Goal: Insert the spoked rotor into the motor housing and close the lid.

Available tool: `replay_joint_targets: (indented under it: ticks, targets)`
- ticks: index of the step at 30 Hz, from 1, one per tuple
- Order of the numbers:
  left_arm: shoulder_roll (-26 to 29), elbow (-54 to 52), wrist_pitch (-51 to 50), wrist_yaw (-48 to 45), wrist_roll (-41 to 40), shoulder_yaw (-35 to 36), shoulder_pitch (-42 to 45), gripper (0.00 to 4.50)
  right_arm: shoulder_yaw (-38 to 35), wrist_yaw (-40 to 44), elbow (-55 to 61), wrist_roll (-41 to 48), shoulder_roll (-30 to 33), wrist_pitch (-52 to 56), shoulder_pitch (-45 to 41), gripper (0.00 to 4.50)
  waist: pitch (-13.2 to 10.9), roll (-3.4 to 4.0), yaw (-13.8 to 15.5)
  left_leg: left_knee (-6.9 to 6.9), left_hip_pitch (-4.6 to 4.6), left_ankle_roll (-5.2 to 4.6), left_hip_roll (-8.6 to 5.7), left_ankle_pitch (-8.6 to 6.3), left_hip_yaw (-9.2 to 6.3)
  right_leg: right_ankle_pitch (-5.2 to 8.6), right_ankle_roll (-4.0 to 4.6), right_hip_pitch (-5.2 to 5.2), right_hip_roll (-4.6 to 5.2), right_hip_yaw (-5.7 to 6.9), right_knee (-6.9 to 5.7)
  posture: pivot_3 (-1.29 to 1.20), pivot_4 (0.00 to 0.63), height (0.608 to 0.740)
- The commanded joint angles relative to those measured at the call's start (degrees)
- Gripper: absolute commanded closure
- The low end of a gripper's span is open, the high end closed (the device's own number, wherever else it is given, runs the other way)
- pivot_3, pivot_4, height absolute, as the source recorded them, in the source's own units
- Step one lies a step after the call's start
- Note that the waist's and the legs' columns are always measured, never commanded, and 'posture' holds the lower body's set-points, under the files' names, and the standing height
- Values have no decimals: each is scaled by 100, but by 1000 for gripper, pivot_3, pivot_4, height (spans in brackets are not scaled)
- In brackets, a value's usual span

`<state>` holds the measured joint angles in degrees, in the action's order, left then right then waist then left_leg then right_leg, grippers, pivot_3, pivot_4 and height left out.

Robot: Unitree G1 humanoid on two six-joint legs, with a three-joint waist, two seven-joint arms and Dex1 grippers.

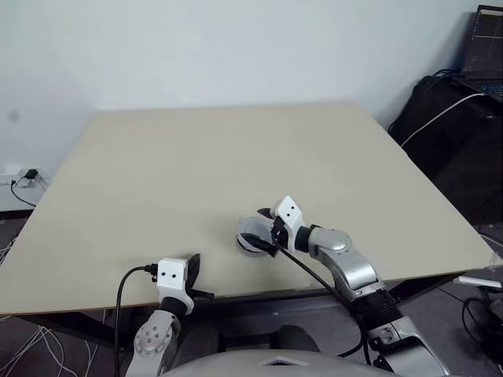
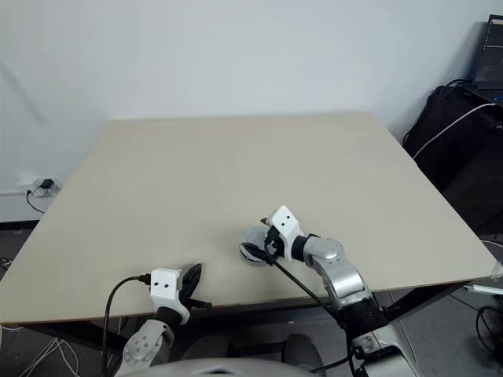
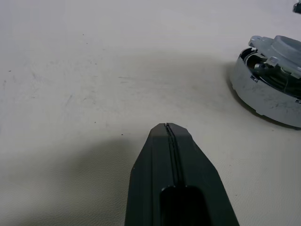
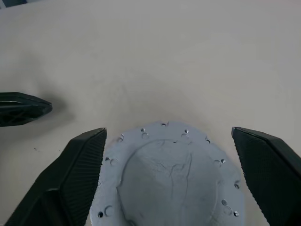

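Observation:
The motor housing [image 3: 263,94], a shallow silver cup, stands on the table near the front edge. The lid [image 4: 169,174] lies on top of it, smooth face up with its middle raised. On one side it sits a little high, leaving a dark gap. The spoked rotor is hidden. My right gripper [image 1: 262,228] is open, with its fingers [image 4: 80,160] on either side of the lid and apart from it. My left gripper [image 1: 194,269] is shut and empty, low over the table to the left of the housing.
The beige table [image 1: 196,157] stretches away behind the housing, and its front edge runs just before my grippers. A black bag [image 1: 456,126] and a laptop [image 1: 483,47] are off the table at the back right. A wall socket [image 1: 27,177] is at the left.

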<state>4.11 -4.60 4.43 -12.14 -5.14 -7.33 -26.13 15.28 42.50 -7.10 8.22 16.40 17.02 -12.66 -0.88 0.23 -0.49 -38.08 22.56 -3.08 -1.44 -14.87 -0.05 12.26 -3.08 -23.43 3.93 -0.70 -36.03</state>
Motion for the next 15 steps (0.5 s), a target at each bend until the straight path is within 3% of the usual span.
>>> replay_joint_targets:
  ticks: [1,15]
  targets:
    - [-36,-207,140,12,-2,-6,40,4500,-144,-35,11,42,59,250,-132,18,0,0,0,0,0,0,0,0,0,0,0,0,1,0,0,0,0,740]
    - [-65,-197,130,18,-2,4,47,4500,-62,-134,-229,-92,71,531,-209,18,1,1,6,-4,1,5,-4,-3,1,-1,-2,2,2,2,0,0,0,740]
